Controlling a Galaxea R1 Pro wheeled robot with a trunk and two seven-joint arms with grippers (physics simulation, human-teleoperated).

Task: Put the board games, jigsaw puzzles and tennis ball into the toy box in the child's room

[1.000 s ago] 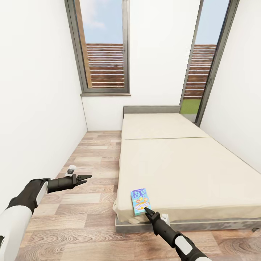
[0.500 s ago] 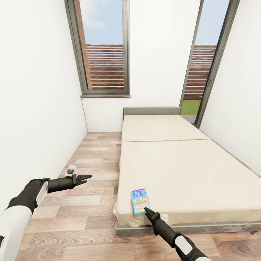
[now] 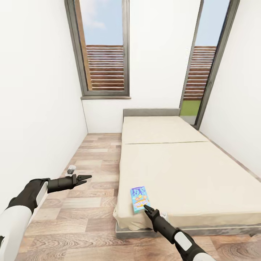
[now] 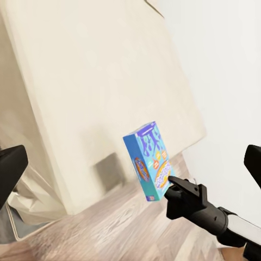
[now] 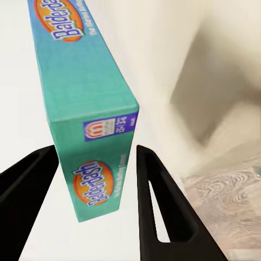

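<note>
Above bed (image 3: 188, 170): board game (image 3: 139, 198); wood floor (image 3: 90, 203) alongside.

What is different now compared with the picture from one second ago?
Very little. The whole head view has shifted slightly, so the camera moved, not the bed. The right gripper stays at the near end of the board game, which looks held off the bed; its fingers straddle the box, contact unclear. The left gripper stays over the floor, holding nothing.
</note>
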